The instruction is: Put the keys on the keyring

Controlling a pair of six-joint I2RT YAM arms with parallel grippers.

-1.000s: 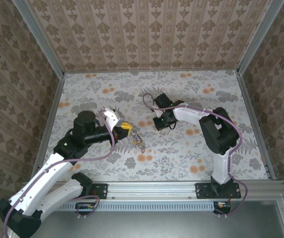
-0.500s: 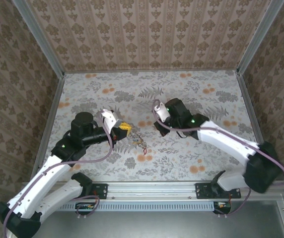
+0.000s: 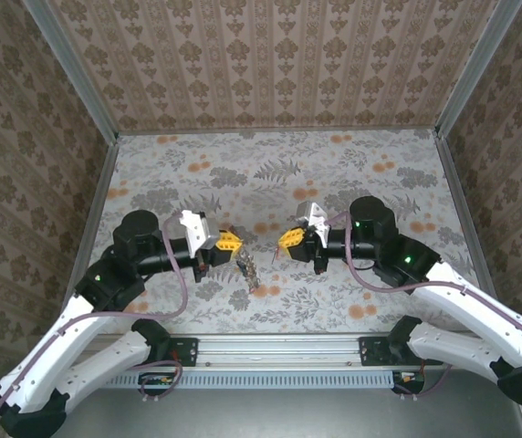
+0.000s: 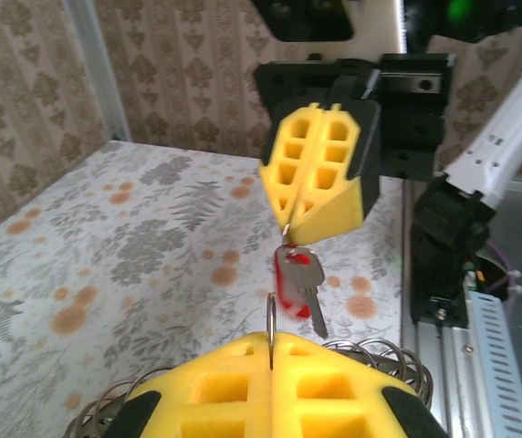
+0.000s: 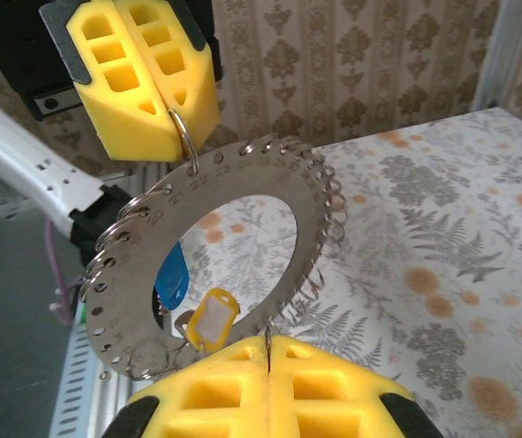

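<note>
Mid-task, both arms raised over the table [image 3: 361, 173] and facing each other.

Left gripper [image 5: 172, 111]: fingers together, pinching one small wire loop on the rim of the keyring [image 5: 284, 187]. The keyring is a flat silvery ring plate with holes and many small loops, and it hangs in the air under that pinch.

Right gripper [image 4: 290, 214]: fingers together, with the red key [image 4: 296, 278] dangling from its tips. It is held up near the keyring, just apart from it.

Blue key [image 5: 172, 274] hangs behind the plate next to a yellow one [image 5: 211, 319]. Both look already attached, though the exact attachment point is hidden.

Progress: probably about halfway. Two keys seem done and the keyring is lifted and presented. The red key is picked up but not yet threaded.

Left to do: line the red key's hole up with a loop, work it on, and let go.

Risk: the plate swings freely, so aiming will be fiddly.
</note>
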